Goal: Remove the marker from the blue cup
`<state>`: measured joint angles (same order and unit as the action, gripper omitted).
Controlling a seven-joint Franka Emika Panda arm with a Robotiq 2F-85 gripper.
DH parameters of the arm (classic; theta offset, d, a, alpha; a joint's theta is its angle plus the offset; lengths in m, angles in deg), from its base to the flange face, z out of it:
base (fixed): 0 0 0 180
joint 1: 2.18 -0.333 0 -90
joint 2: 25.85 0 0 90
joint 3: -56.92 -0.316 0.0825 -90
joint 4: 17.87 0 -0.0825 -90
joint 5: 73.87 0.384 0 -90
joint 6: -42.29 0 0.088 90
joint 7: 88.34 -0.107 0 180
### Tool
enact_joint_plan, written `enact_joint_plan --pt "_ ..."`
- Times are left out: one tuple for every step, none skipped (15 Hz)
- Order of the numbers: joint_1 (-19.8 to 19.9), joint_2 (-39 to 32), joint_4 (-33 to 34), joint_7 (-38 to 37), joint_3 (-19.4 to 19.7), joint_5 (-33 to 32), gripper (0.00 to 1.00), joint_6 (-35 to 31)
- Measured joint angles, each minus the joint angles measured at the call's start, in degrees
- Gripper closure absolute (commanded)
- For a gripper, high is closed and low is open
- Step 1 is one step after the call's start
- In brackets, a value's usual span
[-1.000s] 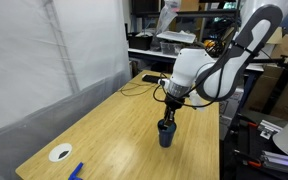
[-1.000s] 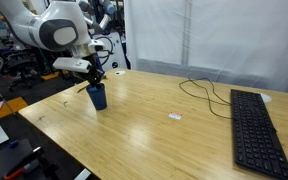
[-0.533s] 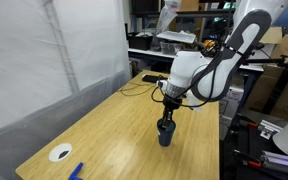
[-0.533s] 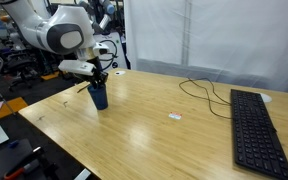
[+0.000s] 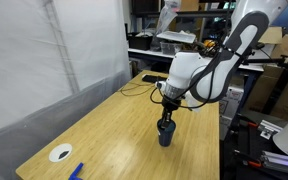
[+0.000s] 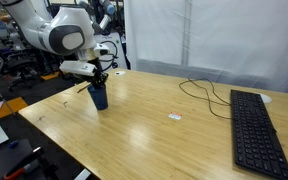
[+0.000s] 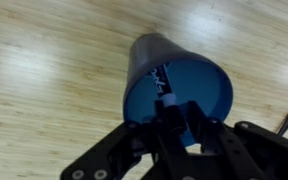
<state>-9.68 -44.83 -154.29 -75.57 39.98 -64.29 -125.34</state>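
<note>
The blue cup (image 5: 166, 135) (image 6: 98, 96) stands upright on the wooden table (image 5: 114, 130) in both exterior views. In the wrist view the cup (image 7: 149, 70) is right below the camera, its mouth facing me. A dark marker (image 7: 167, 88) with white lettering stands inside it, its upper end between my fingers. My gripper (image 7: 171, 120) is directly above the cup mouth, closing on the marker's top. In both exterior views the gripper (image 5: 168, 113) (image 6: 92, 82) hangs just over the cup.
A white disc (image 5: 60, 153) and a flat blue object (image 5: 76, 170) lie near one table end. A black keyboard (image 6: 255, 125), a black cable (image 6: 206, 92) and a small white scrap (image 6: 174, 117) lie on the table. Shelves and clutter stand behind.
The arm has come down slightly over the cup. The cup has not moved.
</note>
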Motion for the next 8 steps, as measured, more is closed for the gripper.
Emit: enact_joint_plan --pt "0.09 -0.38 0.27 0.15 -0.19 0.00 0.95 0.00" --pt "0.28 -0.91 0.66 0.45 -0.43 0.00 0.99 0.00" --pt "0.59 -1.38 1.15 0.76 -0.76 0.00 0.95 -0.07" --pt "0.91 -1.78 1.59 1.12 -1.07 0.00 0.95 -0.08" --pt "1.29 -2.13 2.00 1.49 -1.43 0.00 0.95 -0.08" --pt "1.72 -2.41 2.36 1.83 -1.80 0.00 0.95 -0.08" --pt "2.06 -2.49 2.48 2.07 -2.08 0.00 0.95 -0.08" --pt "2.21 -2.47 2.49 2.16 -2.23 -0.02 0.95 -0.07"
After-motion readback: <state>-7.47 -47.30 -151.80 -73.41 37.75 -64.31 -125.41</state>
